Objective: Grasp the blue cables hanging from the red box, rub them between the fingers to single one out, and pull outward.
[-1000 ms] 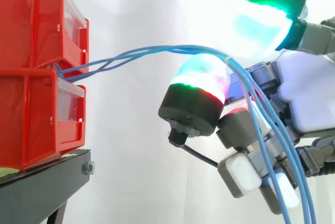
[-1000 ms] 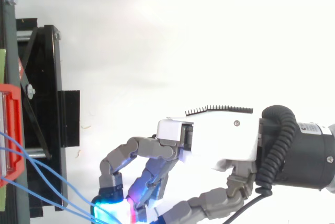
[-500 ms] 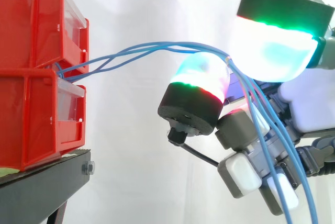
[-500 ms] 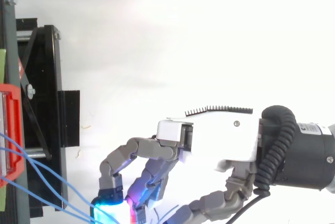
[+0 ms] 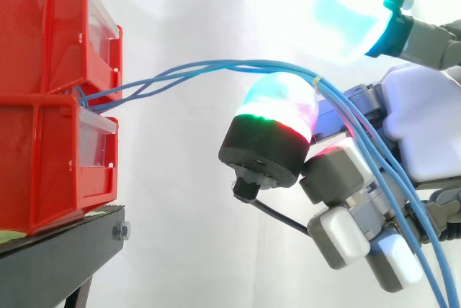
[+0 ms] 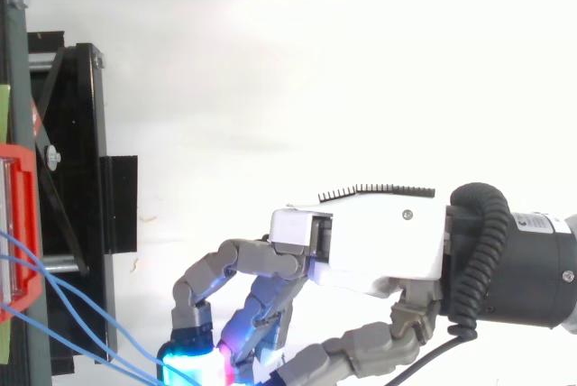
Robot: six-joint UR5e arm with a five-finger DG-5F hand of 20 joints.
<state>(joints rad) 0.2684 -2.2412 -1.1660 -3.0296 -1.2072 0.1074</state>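
Rubbing step — my hand [image 6: 361, 242] curls its fingers round the blue cables [image 5: 187, 72], which run from the red box [image 5: 43, 106] over my lower pad [image 5: 277, 103]. The upper pad [image 5: 346, 16] is lifted clear — next it must press down and roll one strand free.

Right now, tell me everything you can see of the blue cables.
The blue cables are several thin, smooth, plastic-looking strands. They leave the gap between the two stacked red bins, cross one another, arch rightwards, bend over a glowing fingertip of the curled robot hand, then hang down across its other fingers, out of frame.
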